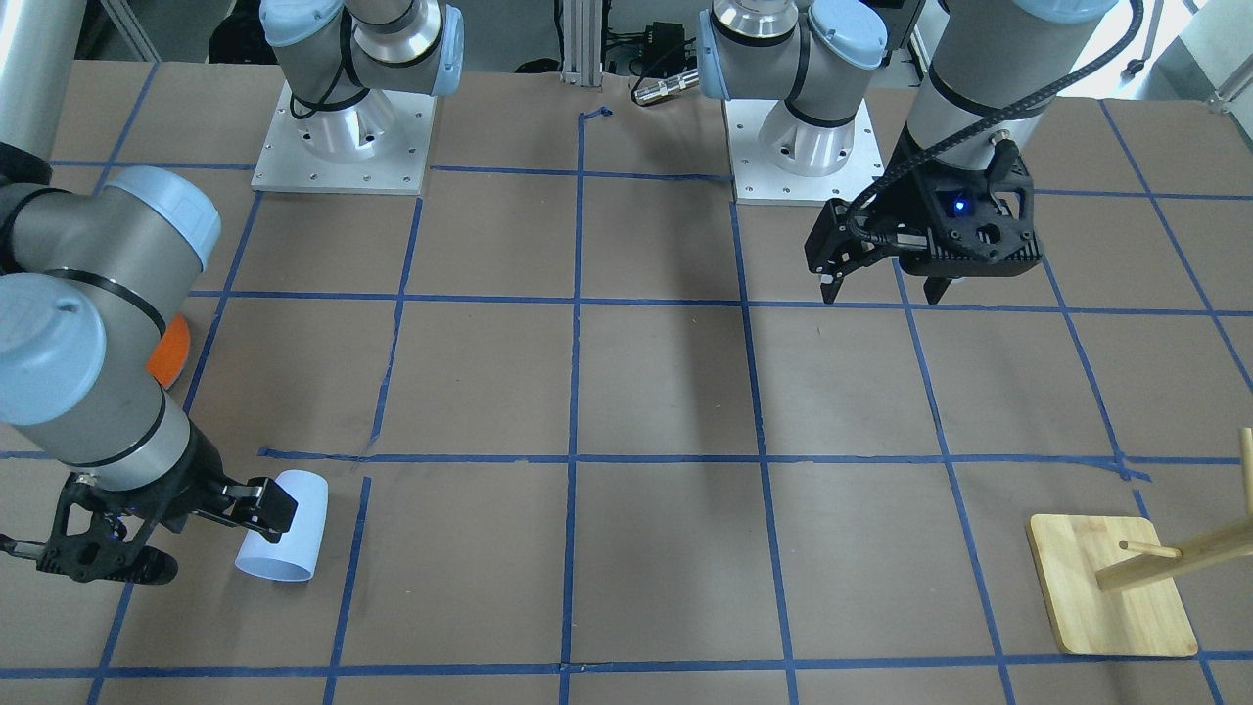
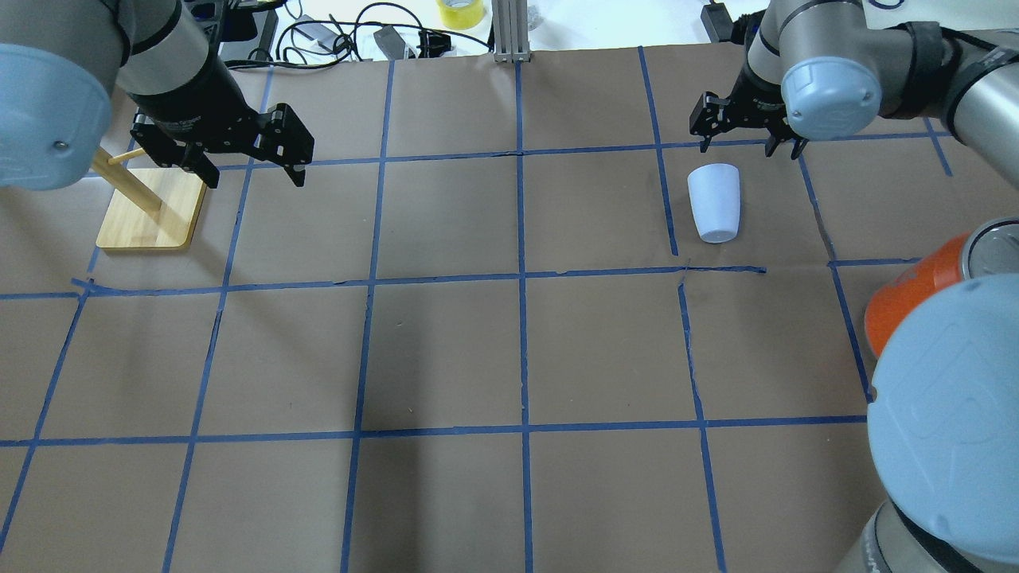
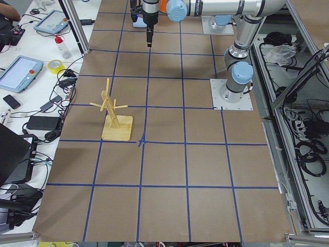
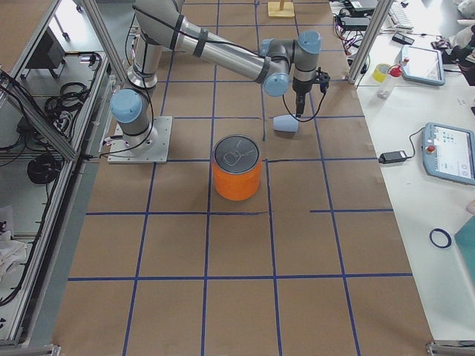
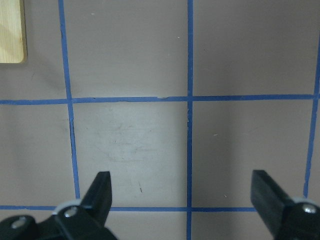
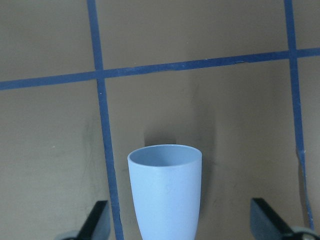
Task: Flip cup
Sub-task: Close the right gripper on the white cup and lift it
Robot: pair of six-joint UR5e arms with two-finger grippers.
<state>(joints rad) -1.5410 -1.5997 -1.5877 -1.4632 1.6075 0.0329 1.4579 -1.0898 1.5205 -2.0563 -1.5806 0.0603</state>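
Work surface: a table (image 2: 446,358) covered in brown paper and divided into squares by blue tape (image 2: 521,278). An aluminium frame bounds it. A white bench (image 4: 415,119) along its far edge carries teach pendants (image 4: 449,152), cables and tape rolls.

On the robot's left, far from its base, stands a wooden peg stand (image 2: 147,215). On the robot's right, nearer the base, stands an orange can (image 4: 237,174) with a silver lid.

The cup (image 2: 715,203) lies on its side on the right half of the table. Its wider rim points to the far edge and its narrower base toward the robot.

The right gripper (image 2: 750,146) hangs above the cup's rim end, pointing down, with its fingers spread wide and clear of the cup. In the right wrist view the cup lies midway between the two fingertips, its open mouth turned away.

The left gripper (image 2: 255,179) is likewise spread and holds nothing. It hangs over bare paper nearer the base than the peg stand.
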